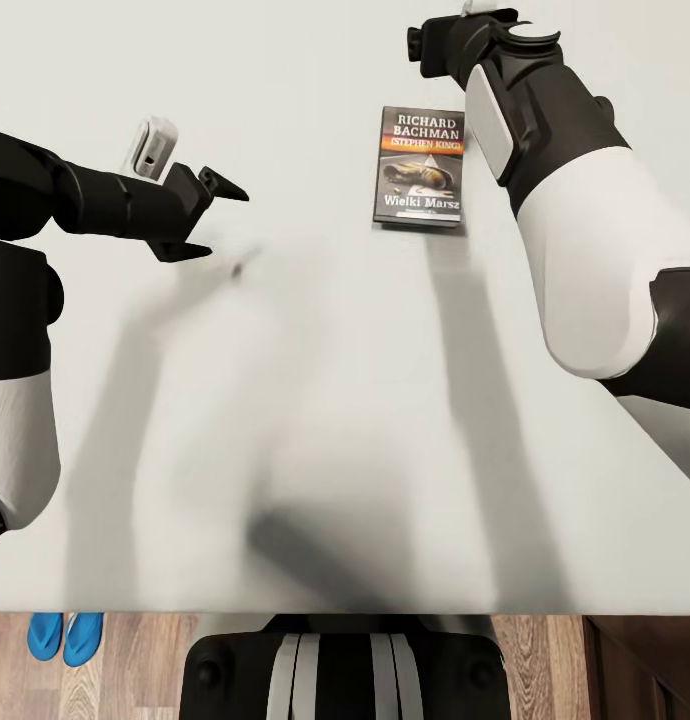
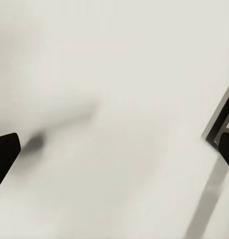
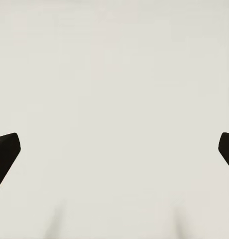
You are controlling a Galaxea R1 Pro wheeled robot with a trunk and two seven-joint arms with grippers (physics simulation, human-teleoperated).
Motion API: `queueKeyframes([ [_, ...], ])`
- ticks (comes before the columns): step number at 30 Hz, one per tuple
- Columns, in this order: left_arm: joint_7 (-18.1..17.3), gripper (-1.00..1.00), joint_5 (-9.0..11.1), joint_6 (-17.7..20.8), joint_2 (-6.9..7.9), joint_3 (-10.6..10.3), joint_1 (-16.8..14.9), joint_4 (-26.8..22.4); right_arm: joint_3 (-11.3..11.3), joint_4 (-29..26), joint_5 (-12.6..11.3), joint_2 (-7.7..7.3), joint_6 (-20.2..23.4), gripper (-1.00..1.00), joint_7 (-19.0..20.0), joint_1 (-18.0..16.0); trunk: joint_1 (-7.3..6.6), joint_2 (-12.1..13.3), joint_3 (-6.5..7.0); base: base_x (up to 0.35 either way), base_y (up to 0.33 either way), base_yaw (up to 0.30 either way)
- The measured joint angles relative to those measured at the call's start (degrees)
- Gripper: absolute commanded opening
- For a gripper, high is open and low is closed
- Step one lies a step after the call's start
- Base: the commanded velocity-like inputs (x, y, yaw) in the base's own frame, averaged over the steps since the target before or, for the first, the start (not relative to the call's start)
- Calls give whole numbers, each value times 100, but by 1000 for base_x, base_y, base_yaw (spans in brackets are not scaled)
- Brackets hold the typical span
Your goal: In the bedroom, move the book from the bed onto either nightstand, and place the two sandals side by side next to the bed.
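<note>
Flat on the bed (image 1: 315,400) lies the book (image 1: 419,166), untouched.

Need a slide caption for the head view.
Both open grippers, left and right, hover over the bed beside the book.

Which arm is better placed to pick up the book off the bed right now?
Probably the right. The right gripper is open, above the bed close beside the book. The left gripper, also open, sits farther from it, across bare mattress.
</note>
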Motion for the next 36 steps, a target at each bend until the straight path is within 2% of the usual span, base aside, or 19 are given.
queueKeyframes([
  [14, 2, 100, 0, 1, 0, 0, -5, -1, -1, 3, 1, 0, 0, 100, 0, -1, 0, 0, 0, 0, 0, 0],
  [21, 25, 100, 22, 16, -97, -13, -162, -45, -25, 228, -8, 0, 77, 100, -5, -100, 0, 0, 0, 0, 0, 0],
  [36, 28, 100, 66, 23, -146, -11, -234, -117, -48, 727, -18, 1, 119, 100, -11, -153, 0, 0, 0, 0, 0, 0],
])
